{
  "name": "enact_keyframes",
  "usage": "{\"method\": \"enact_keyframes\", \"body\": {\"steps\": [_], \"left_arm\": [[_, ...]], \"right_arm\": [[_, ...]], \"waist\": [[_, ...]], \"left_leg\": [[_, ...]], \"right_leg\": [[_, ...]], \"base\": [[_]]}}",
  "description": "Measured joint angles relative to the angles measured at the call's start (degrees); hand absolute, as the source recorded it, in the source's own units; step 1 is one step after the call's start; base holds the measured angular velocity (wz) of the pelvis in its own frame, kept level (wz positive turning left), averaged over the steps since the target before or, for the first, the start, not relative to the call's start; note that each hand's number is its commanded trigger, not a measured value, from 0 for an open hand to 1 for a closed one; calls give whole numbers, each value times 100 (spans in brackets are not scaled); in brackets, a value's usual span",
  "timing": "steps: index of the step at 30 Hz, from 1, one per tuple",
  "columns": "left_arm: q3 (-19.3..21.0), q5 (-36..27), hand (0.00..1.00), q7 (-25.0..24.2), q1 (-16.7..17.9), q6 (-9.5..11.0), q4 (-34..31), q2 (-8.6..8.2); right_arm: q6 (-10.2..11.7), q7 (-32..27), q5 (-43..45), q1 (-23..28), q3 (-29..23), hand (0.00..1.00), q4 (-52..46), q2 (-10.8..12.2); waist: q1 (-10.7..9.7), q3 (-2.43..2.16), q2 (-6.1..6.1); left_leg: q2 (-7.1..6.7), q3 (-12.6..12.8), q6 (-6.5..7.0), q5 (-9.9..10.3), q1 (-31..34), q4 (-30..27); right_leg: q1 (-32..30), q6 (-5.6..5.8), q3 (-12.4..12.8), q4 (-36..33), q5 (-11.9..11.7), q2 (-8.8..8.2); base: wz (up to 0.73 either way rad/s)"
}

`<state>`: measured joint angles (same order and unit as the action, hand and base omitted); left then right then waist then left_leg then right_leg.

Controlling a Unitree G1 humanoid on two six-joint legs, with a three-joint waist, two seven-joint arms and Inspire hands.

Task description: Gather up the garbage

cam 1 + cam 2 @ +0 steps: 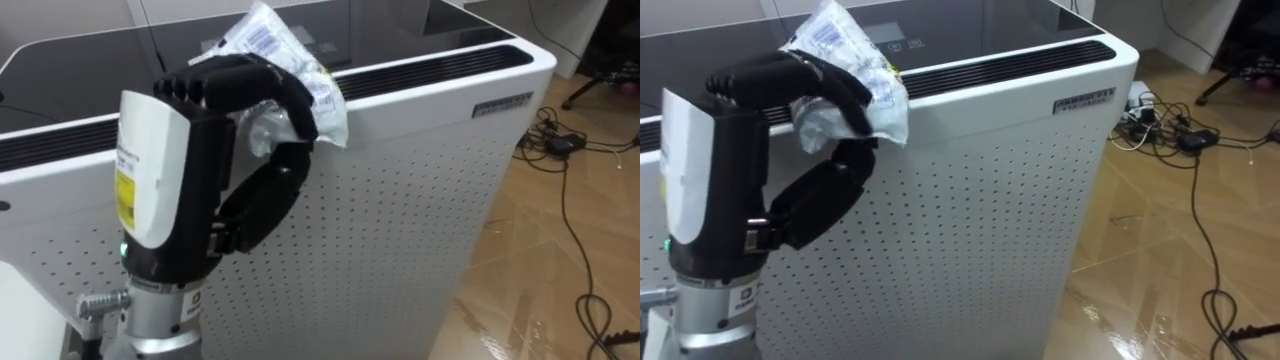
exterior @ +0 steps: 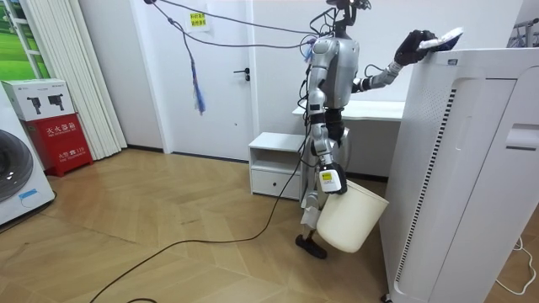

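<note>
Wrapper, crumpled clear plastic w/ print, is up at the front top edge of the white unit; can't tell if it touches. Free floor to the unit's right, w/ cables strewn on it. Unit's left end is cut off by the frame, and the wrapper's middle is hidden behind fingers. Left hand holds it in a narrow pinch, fingers curled over, thumb under. Room view: robot stands beside the unit, right hand low at the bucket rim, grip can't tell.
</note>
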<state>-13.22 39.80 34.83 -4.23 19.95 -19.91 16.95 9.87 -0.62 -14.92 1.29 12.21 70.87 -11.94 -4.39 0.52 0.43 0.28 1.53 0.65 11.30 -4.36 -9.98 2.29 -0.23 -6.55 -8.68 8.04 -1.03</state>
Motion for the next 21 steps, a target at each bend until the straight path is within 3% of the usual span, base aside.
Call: {"method": "enact_keyframes", "body": {"steps": [4,7,9,10,12,14,16,17,18,19,21], "left_arm": [[-4,-470,100,-72,-6,1,25,-14],[9,-1471,100,-340,-18,2,-15,-55],[-24,-2716,100,-790,-31,16,-247,-90],[-52,-3054,100,-915,-28,13,-330,-93],[-171,-4517,100,-1515,-100,41,-465,-119],[-226,-5603,100,-2107,-221,43,-485,-272],[-421,-6615,100,-2695,-251,24,-502,-317],[-616,-7217,100,-3116,-244,-59,-503,-325],[-770,-7678,100,-3515,-243,-280,-503,-347],[-828,-7930,100,-3692,-245,-417,-499,-354],[-969,-8677,100,-4182,-245,-876,-485,-397]], "right_arm": [[-1,3,-3,-18,24,100,7,4],[-52,39,-3,-65,31,100,22,8],[-85,102,-7,-94,34,100,41,8],[-99,117,-7,-102,35,100,40,10],[-119,145,2,-136,94,100,29,23],[-120,147,15,-161,126,100,41,43],[-121,166,106,-211,167,100,44,68],[-124,204,164,-240,183,100,45,77],[-125,210,204,-264,184,100,41,91],[-125,215,210,-284,192,100,42,94],[-157,281,213,-362,244,100,30,95]], "waist": [[10,-4,7],[19,-8,2],[16,-12,-11],[15,-15,-18],[-3,-19,-41],[2,-16,-58],[-4,-16,-57],[-3,-16,-59],[-6,-14,-62],[-7,-16,-60],[-28,-13,-58]], "left_leg": [[8,35,0,0,-71,36],[11,64,0,0,-83,41],[11,52,0,0,-66,43],[10,58,0,0,-55,44],[8,30,0,0,-18,41],[3,13,0,0,-10,41],[3,13,0,0,-5,39],[1,15,0,0,-9,35],[-1,17,0,0,9,20],[-1,17,0,0,32,8],[2,15,0,0,160,-57]], "right_leg": [[49,0,8,5,1,5],[3,0,32,-8,1,4],[-6,0,3,-8,1,-1],[-10,1,-5,-9,1,-3],[-21,1,-35,-9,1,-11],[-21,5,-73,-18,4,-26],[-25,8,-123,-20,2,-53],[-26,9,-137,-34,2,-51],[-48,9,-141,-52,2,-52],[-74,9,-139,-67,2,-53],[-196,1,-130,-126,1,-50]], "base": [[0],[-4],[6],[7],[12],[10],[2],[0],[0],[0],[0]]}}
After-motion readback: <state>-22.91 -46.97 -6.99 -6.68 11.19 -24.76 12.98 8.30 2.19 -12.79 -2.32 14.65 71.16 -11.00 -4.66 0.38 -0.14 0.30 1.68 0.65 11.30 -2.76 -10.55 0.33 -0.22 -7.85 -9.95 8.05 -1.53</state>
